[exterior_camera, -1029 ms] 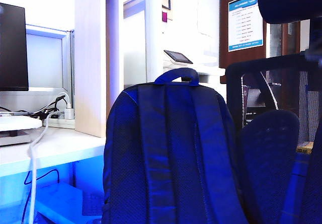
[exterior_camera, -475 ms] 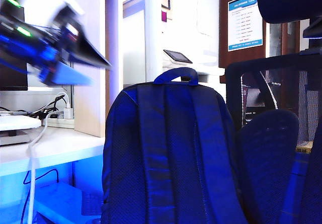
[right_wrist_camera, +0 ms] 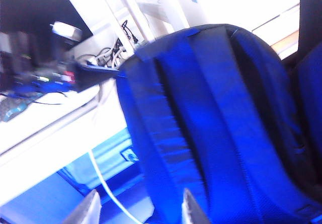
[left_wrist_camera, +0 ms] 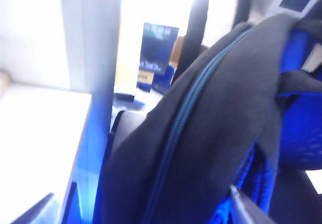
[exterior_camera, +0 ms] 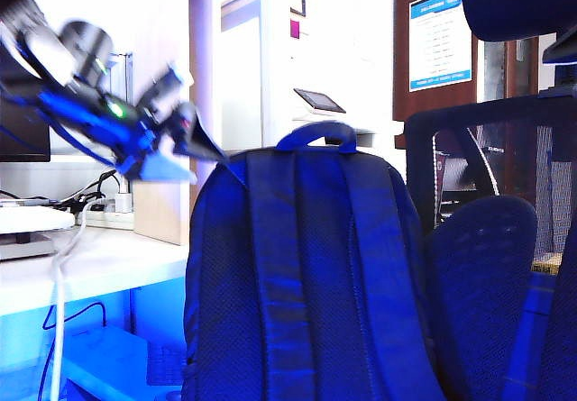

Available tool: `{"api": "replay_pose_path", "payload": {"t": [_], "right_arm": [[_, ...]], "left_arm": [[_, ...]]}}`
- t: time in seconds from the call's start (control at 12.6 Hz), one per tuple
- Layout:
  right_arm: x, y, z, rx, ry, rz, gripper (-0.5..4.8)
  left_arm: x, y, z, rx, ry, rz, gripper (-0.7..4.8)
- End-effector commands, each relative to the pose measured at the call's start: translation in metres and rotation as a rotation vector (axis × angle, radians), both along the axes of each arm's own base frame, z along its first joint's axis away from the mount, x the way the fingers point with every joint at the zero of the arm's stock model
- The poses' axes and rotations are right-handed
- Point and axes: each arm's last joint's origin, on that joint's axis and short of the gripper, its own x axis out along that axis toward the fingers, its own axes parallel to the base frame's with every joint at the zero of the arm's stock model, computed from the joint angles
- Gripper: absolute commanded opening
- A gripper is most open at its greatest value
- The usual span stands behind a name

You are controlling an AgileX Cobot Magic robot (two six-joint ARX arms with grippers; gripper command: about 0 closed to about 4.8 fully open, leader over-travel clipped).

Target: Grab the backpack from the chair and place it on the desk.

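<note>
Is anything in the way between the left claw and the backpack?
No. In the exterior view the open left claw hangs just beside the backpack with only bare air between them.

One sign carries print — a blue-and-white poster (exterior_camera: pixel 440 38) on the dark brown door (exterior_camera: pixel 410 68) in the exterior view, with a blue header band and rows of small lines below, all too small to read. The left wrist view shows a dark blue notice (left_wrist_camera: pixel 157 48) in the background — blurred, its pale lettering illegible. Nothing else bears readable text.
</note>
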Motion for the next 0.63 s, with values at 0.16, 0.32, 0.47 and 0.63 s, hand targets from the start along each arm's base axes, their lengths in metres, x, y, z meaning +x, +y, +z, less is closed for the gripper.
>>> {"api": "replay_pose_path", "payload": {"t": [0.16,0.32,0.47,0.63], "right_arm": [[0.002,0.001,0.001,0.050,0.041,0.009,2.13],[0.004,0.003,-0.002,0.045,0.071,0.042,2.13],[0.004,0.003,-0.001,0.050,0.066,0.054,2.13],[0.004,0.004,0.003,0.086,0.051,0.104,2.12]], "left_arm": [[0.008,-0.016,-0.018,-0.015,0.062,-0.077,4.62],[0.006,-0.024,-0.020,0.004,0.063,-0.099,4.50],[0.008,-0.026,-0.016,0.002,-0.013,-0.128,1.87],[0.011,-0.027,-0.011,-0.007,-0.083,-0.124,-0.06]]}}
